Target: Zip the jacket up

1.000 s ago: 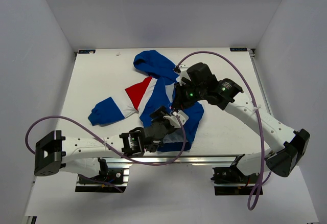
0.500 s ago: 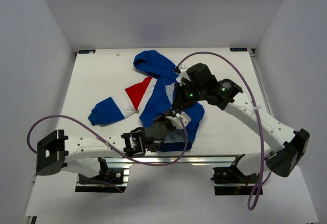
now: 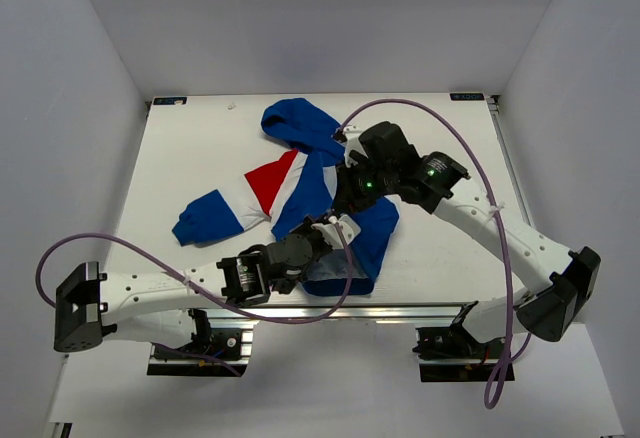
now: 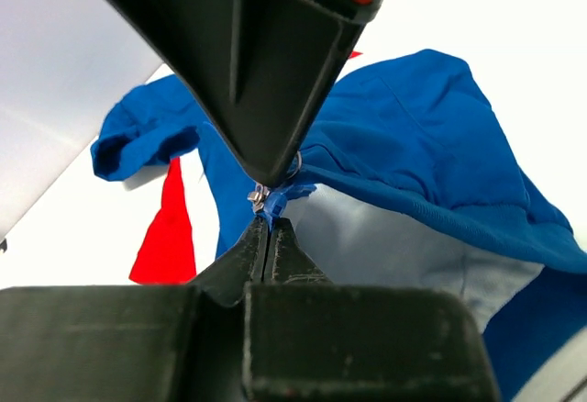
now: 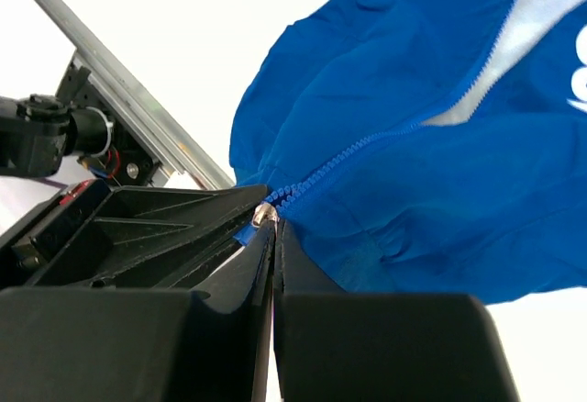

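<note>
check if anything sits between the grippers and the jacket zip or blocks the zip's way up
Nothing visible does. The left gripper and right gripper are both shut on the jacket at the zipper's lower end, and the zipper teeth above them lie bare.

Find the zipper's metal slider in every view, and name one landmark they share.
Top external: hidden where the left tool and right tool meet on the jacket.
Left wrist: slider, centre, just above the shut tips.
Right wrist: centre-left, where the zipper teeth end.
Shared landmark: that meeting of both tools.
</note>
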Tool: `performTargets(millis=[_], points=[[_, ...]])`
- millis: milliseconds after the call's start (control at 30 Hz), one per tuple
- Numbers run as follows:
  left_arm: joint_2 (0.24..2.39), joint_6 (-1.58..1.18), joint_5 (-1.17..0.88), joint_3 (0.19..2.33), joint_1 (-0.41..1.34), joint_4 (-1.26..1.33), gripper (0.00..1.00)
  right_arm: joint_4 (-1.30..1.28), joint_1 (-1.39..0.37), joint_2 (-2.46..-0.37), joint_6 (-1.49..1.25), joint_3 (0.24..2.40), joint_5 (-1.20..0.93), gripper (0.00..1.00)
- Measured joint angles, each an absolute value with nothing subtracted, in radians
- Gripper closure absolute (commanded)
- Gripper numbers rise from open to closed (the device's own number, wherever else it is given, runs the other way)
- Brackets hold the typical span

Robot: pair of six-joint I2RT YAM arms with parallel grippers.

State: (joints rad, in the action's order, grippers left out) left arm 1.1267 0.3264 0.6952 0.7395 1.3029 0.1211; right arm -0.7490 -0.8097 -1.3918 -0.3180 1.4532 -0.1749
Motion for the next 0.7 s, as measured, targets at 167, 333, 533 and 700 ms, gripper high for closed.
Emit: performTargets(millis=[167, 333, 533, 700], points=[[1.099, 0.291, 0.659, 0.739, 1.294, 0.065, 1.0, -0.675, -0.815, -1.383, -0.187, 1.402, -0.212, 1.0], [1.052, 0.268, 0.568, 0.739, 1.307, 0.044, 1.0, -0.442, -0.801, -1.312, 0.093, 1.19, -0.22, 1.0], [1.034, 0.258, 0.508, 0.739, 1.317, 0.025, 1.0, -0.273, -0.791, -1.193, 0.313, 1.031, -0.295, 1.0], [1.005, 0.247, 0.479, 0.744, 1.317, 0.025, 1.0, -0.182, -0.792, -1.23, 0.387, 1.031, -0.24, 1.0]])
